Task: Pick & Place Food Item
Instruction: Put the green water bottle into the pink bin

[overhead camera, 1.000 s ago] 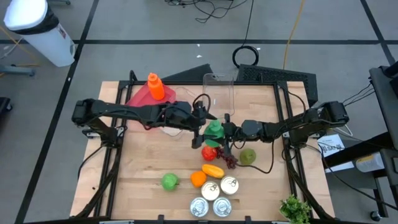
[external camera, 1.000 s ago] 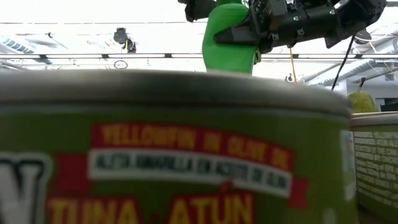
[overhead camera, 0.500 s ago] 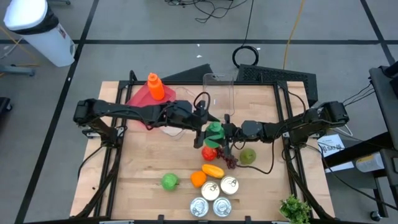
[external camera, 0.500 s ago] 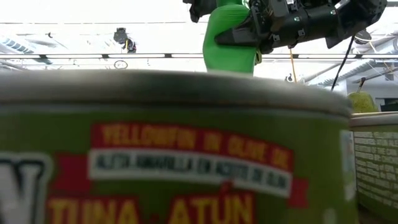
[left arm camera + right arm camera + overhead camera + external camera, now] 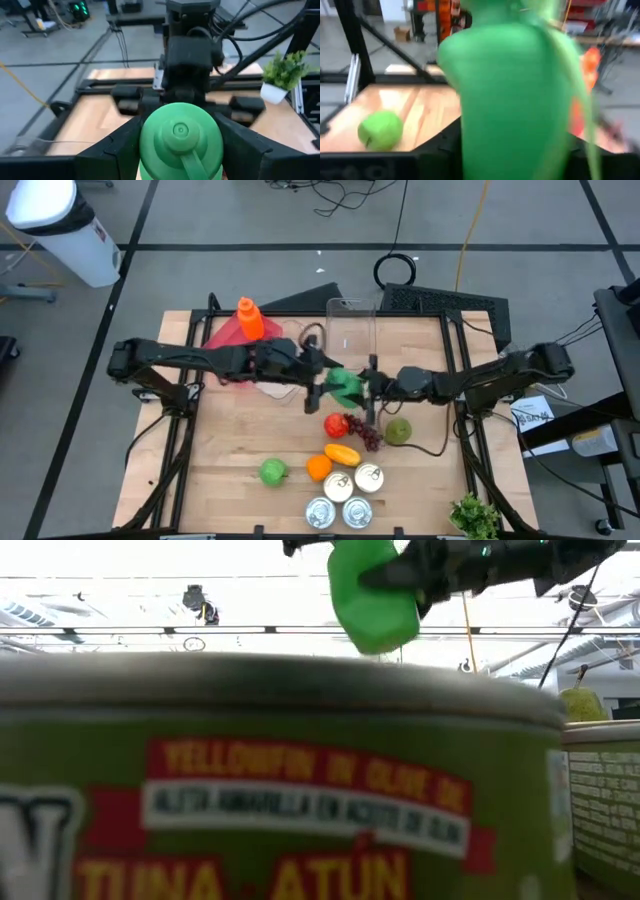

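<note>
Hanging between both tools, seemingly gripped, green bottle (image 5: 345, 384)

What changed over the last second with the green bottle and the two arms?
The green plastic bottle has shifted toward the table's back and left, clear of the red tomato, and risen in the low view. The left gripper closed its fingers on it in a handover; the right gripper has begun to open, still beside it. The fruit and tuna cans stayed put.
</note>
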You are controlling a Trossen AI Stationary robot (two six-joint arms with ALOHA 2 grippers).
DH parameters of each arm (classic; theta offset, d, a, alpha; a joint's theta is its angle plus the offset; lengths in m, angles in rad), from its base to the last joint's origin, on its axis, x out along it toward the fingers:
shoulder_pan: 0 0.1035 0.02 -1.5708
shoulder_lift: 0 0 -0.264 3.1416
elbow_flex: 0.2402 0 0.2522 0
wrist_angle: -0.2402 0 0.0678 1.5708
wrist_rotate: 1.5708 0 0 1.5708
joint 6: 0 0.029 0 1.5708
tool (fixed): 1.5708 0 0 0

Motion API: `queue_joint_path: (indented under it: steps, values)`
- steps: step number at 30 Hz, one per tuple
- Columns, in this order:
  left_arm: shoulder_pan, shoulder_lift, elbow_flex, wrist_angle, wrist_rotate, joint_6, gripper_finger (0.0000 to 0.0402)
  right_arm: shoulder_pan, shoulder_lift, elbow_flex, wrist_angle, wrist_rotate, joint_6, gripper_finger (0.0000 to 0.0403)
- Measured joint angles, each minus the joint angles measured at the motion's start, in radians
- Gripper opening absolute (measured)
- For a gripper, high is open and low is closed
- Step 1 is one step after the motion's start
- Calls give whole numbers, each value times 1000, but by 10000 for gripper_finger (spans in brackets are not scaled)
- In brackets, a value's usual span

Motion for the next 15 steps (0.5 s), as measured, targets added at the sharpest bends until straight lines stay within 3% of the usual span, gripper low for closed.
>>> queue_joint_path:
  steps: [6, 11, 15]
  values:
    - [10, -113, -1, -146, -92, -3, 220, 0, -176, 1, -166, 1, 21, 249]
    - [20, -180, 1, -290, -425, -38, 220, 9, -301, -3, -348, -52, 58, 292]
    - [24, -214, -3, -443, -507, -131, 220, 22, -372, -3, -437, -57, 78, 309]
